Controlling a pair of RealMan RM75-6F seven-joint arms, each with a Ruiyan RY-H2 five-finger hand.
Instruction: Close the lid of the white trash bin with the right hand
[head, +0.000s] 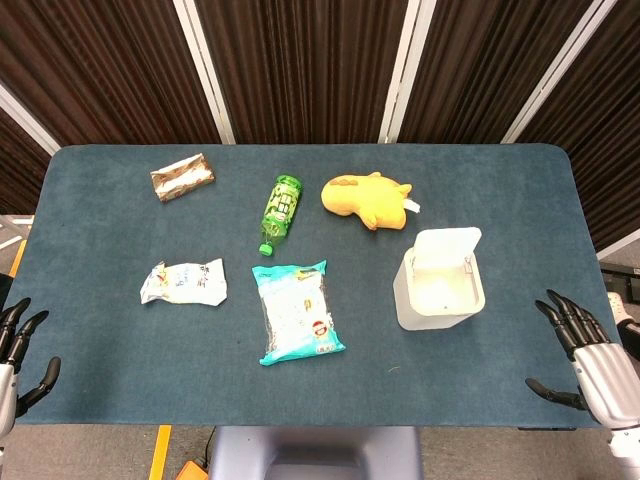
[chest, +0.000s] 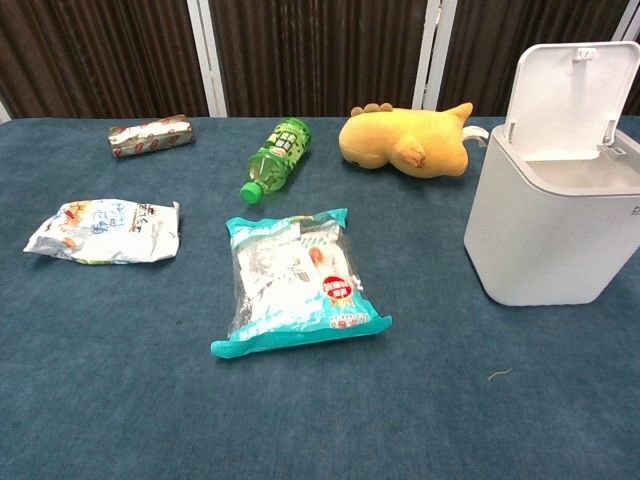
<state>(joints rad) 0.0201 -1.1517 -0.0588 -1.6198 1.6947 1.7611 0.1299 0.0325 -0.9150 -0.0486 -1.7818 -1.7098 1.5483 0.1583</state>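
The white trash bin (head: 438, 290) stands on the right part of the table, with its lid (head: 447, 248) swung up and back, leaving the top uncovered. In the chest view the bin (chest: 550, 235) fills the right side and its lid (chest: 572, 98) stands upright behind the opening. My right hand (head: 590, 360) hovers off the table's right front corner, well apart from the bin, fingers spread and holding nothing. My left hand (head: 18, 350) sits at the left front edge, fingers apart and empty. Neither hand shows in the chest view.
On the blue table (head: 120, 250) lie a green bottle (head: 281, 210), a yellow plush toy (head: 366, 198), a teal snack bag (head: 296, 312), a white crumpled packet (head: 183, 282) and a brown wrapper (head: 182, 177). The plush lies just behind the bin.
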